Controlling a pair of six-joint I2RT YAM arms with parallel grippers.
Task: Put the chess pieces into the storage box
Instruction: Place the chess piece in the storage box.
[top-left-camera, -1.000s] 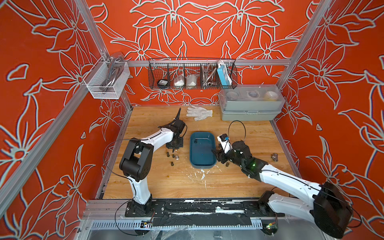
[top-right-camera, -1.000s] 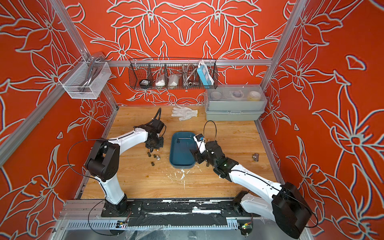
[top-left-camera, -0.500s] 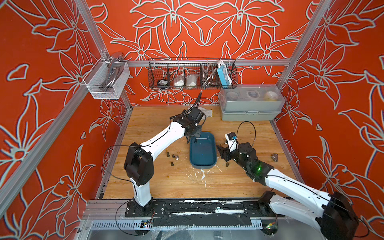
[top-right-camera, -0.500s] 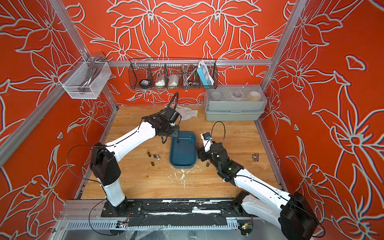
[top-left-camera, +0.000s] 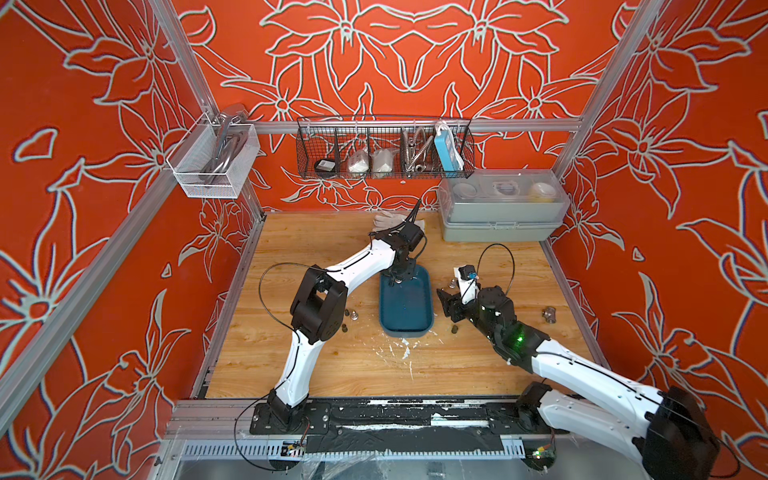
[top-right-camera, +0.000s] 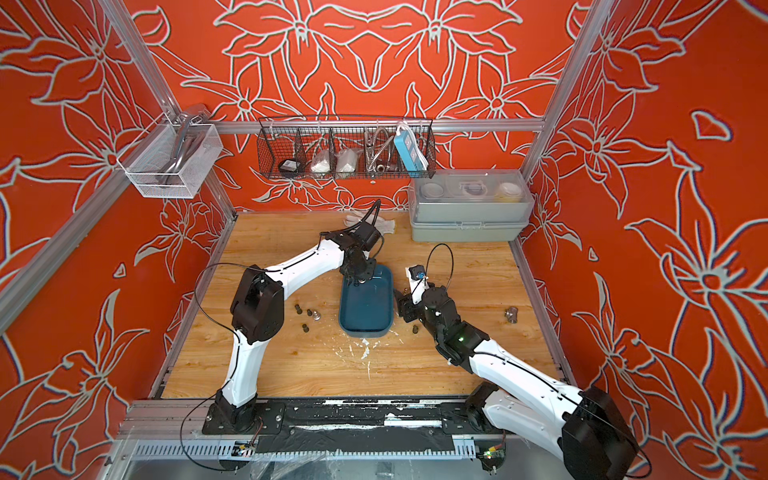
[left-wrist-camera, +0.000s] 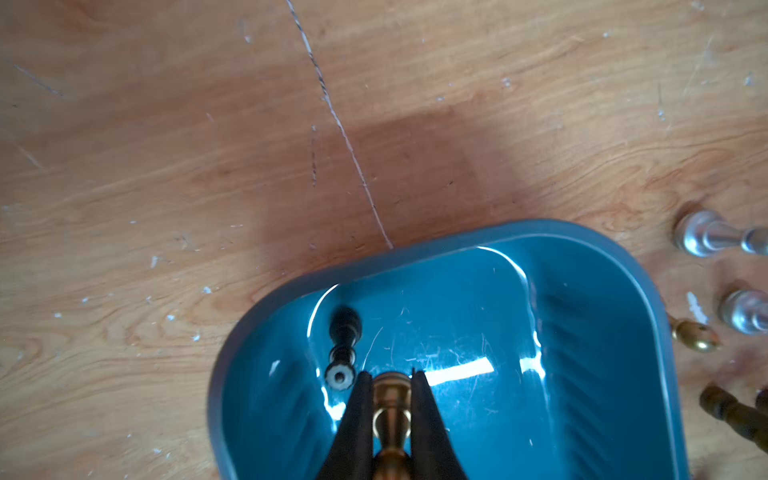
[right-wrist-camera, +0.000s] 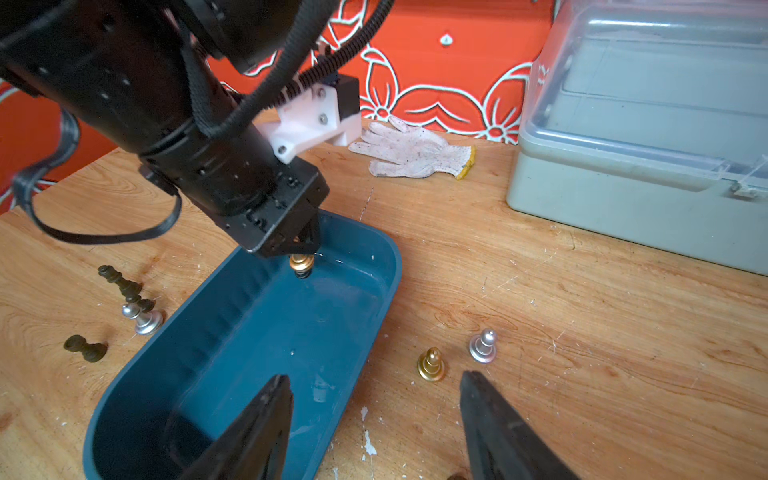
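The gold chess piece (left-wrist-camera: 390, 399) is small, rigid and smooth. It is probably light and, with its shiny rounded sides, liable to slip or roll. The narrow waist above the flared base looks the surest place to pinch. The left gripper (left-wrist-camera: 390, 376) has it with jaws closed across its body, held over the far end of the storage box (right-wrist-camera: 386, 266). A dark piece (left-wrist-camera: 343, 349) lies on its side inside the box, next to the corner wall. The box is shallow, with a low rounded rim and most of its floor bare, so a release from here should land inside, though the piece may roll. On the tabletop (right-wrist-camera: 582, 332), a gold pawn (right-wrist-camera: 431, 365) and a silver pawn (right-wrist-camera: 483, 347) stand upright just beside the box's long side. They are ahead of the right gripper (right-wrist-camera: 374, 378), whose jaws stand wide apart and empty. Across the box, dark pieces (right-wrist-camera: 120, 284) lie toppled near a silver one (right-wrist-camera: 143, 320). The grey lidded box (right-wrist-camera: 640, 166) and the glove (right-wrist-camera: 411, 153) sit close together.
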